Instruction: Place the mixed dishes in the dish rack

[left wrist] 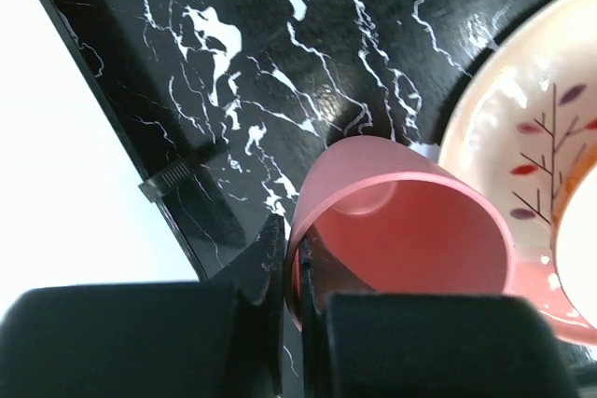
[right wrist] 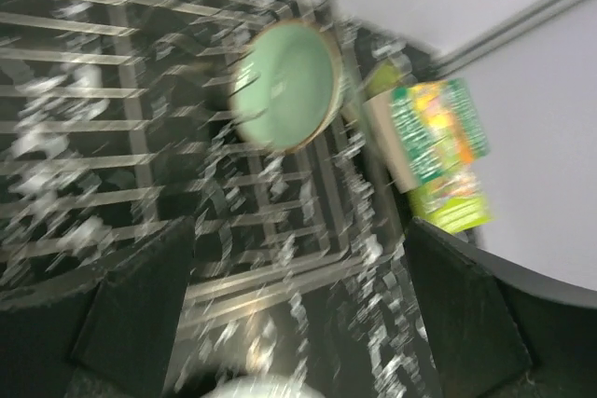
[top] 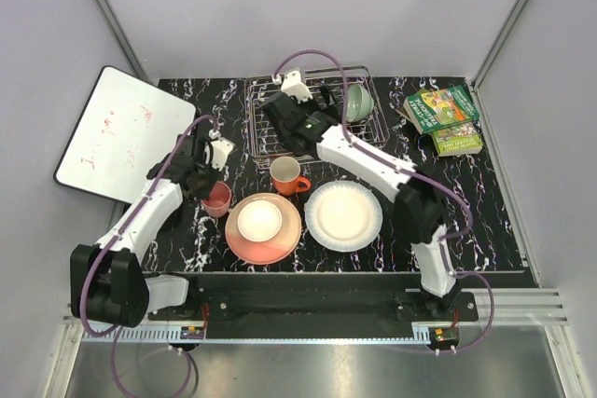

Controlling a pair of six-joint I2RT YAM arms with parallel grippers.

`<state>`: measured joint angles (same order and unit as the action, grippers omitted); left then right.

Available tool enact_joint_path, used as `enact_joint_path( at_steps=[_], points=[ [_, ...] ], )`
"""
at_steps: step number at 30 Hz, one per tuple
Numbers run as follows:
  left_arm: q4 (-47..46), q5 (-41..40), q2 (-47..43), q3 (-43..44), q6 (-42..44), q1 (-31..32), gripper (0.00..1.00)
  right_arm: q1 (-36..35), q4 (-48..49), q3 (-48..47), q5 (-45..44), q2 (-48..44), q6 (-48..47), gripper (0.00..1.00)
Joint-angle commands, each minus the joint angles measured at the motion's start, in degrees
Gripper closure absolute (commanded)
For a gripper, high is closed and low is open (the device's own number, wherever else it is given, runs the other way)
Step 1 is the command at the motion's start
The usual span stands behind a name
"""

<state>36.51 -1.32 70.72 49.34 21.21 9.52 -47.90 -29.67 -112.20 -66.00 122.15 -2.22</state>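
Left wrist: glossy round pink cup [left wrist: 410,235]

I am seeing a whiteboard [top: 121,132] lying tilted at about ten o'clock in the overhead view, at the left edge of the black marbled table [top: 504,221], with faint red scribbles showing on it. Two green books [top: 446,118] are sitting at about two o'clock, near the far right corner, one partly on top of the other. In the right wrist view they are showing blurred.

A bowl [top: 359,101] sits in the dish rack [top: 259,132], the mug [top: 285,174] before it.
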Motion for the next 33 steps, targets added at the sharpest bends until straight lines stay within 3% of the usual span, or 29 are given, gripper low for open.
enact_joint_path(
  at_steps=[1, 4, 6, 8, 10, 16, 26, 33],
  points=[
    [-2.9, 2.7, 2.2, 0.1, 1.0, -1.9, 0.85, 0.1, -24.8, 4.7, 19.4, -14.3, 23.0, 0.01],
    [-2.5, 3.3, 3.0, 0.6, 1.9, -2.9, 0.73, -0.3, -25.6, 14.2, 34.0, -23.2, 26.4, 0.05],
    [-2.2, 4.0, 3.2, 1.4, 2.2, -3.6, 0.51, -0.4, -25.5, 18.4, 42.0, -27.0, 28.5, 0.07],
    [-1.9, 4.4, 3.3, 1.9, 2.3, -4.8, 0.43, -0.4, -25.1, 22.4, 48.7, -31.3, 29.3, 0.09],
    [-1.6, 4.8, 2.8, 2.7, 2.3, -5.7, 0.29, -0.4, -23.0, 25.2, 52.8, -34.2, 28.8, 0.11],
    [0.7, 4.3, -0.1, 5.5, 2.6, -7.1, 0.06, -0.5, -16.3, 29.6, 65.8, -35.5, 28.5, 0.18],
    [6.0, 12.6, -2.7, 16.9, -1.2, -8.2, 0.05, -2.1, -2.0, 36.6, 72.4, -30.5, 29.6, 0.26],
    [5.0, 16.2, 12.7, 29.4, -7.6, -5.6, 0.08, -4.0, 0.8, 34.1, 74.2, -22.0, 27.9, 0.30]
  ],
)
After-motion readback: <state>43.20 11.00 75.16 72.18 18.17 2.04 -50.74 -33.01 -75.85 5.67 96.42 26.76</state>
